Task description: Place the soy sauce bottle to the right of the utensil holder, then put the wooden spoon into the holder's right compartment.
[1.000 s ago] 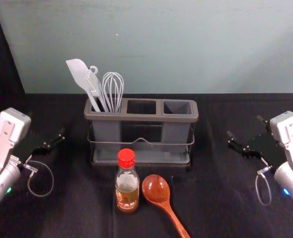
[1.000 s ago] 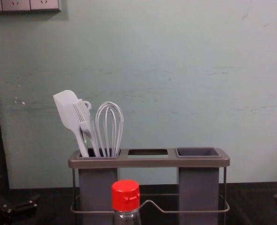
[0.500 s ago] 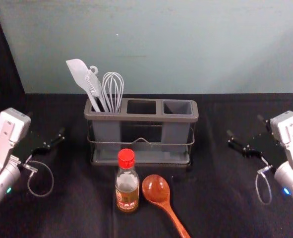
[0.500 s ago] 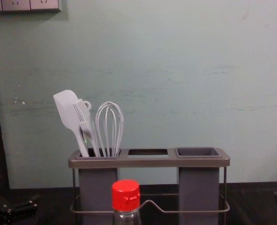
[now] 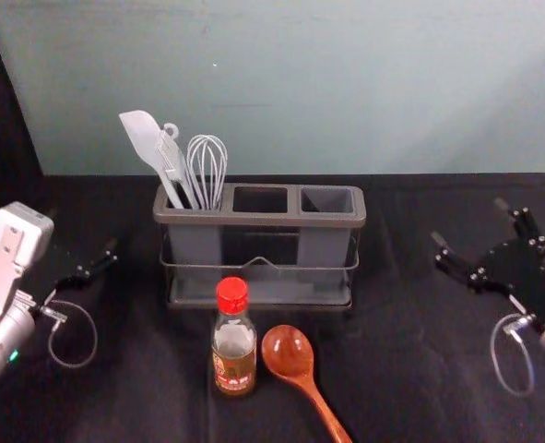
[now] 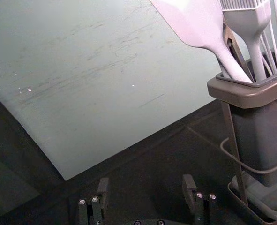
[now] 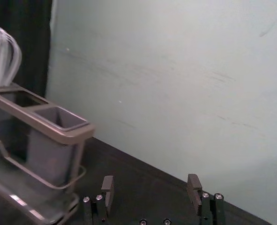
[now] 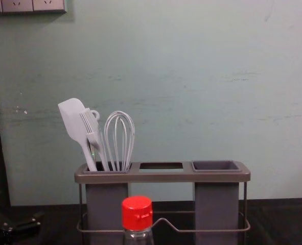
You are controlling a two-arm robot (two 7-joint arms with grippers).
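Your first step: the soy sauce bottle (image 5: 234, 355)
It stands before the utensil holder (image 5: 259, 219), beside the wooden spoon (image 5: 288, 352); bring over your right end effector (image 5: 468, 221), wide open and empty at right. Your left end effector (image 5: 83, 231), open and empty, sits left.

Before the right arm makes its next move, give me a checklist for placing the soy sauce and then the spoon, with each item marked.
1. Right end effector open and empty: ok.
2. Left end effector open and empty, off to the holder's left: ok.
3. Soy sauce bottle upright, red cap on: ok.
4. Bottle standing to the right of the utensil holder: not ok, it stands in front.
5. Right compartment empty for the wooden spoon: ok.
6. Whole spoon handle on the table: cannot tell, it runs to the head view's lower edge.
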